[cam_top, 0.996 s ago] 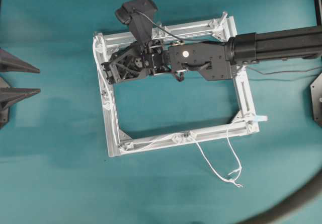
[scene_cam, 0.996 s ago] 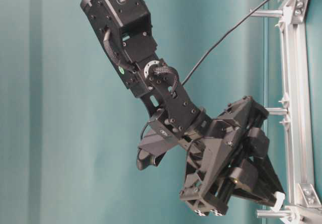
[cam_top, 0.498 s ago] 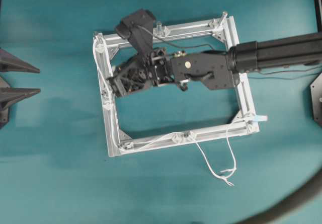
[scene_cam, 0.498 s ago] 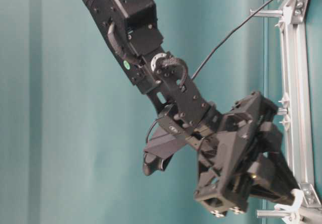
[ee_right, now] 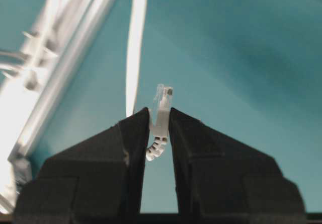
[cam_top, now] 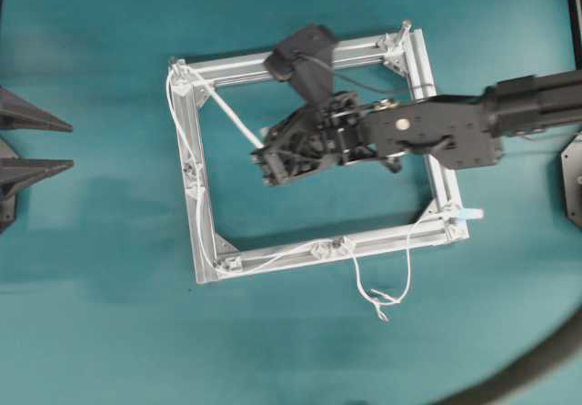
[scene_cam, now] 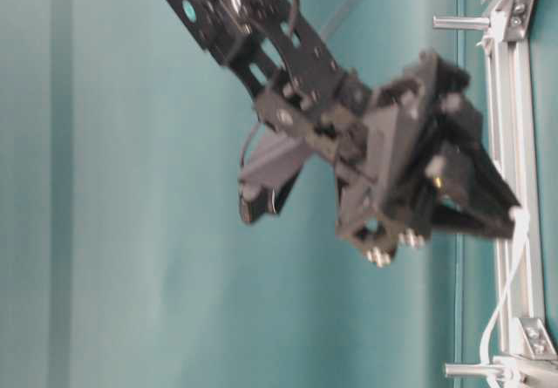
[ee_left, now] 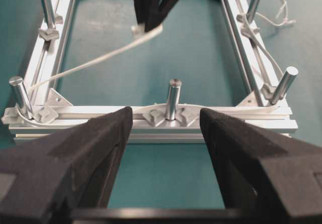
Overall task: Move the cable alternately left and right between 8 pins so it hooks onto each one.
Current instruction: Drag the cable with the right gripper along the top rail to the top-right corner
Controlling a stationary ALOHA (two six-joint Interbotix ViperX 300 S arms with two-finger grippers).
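The white cable (cam_top: 232,114) runs taut from the top-left corner of the aluminium frame (cam_top: 391,235) to my right gripper (cam_top: 261,155), which hangs inside the frame. That gripper (ee_right: 159,114) is shut on the cable's small plug end (ee_right: 162,108). The cable also follows the left rail and the bottom rail, curving around an upright pin (ee_left: 173,97) and the corner pins (ee_left: 20,95). My left gripper (ee_left: 166,114) stands open and empty outside the left rail, also seen at the picture's left edge as the left gripper (cam_top: 71,145).
A loose knotted loop of cable (cam_top: 386,296) lies on the teal table below the bottom rail. A thick dark hose (cam_top: 536,359) curves across the bottom right corner. The right arm (cam_top: 509,114) spans the frame's right rail.
My right gripper has moved from the left rail rightward into the frame's middle, drawing the cable out diagonally from the top-left corner. The loose loop below the frame has shortened. The left gripper has stayed put.
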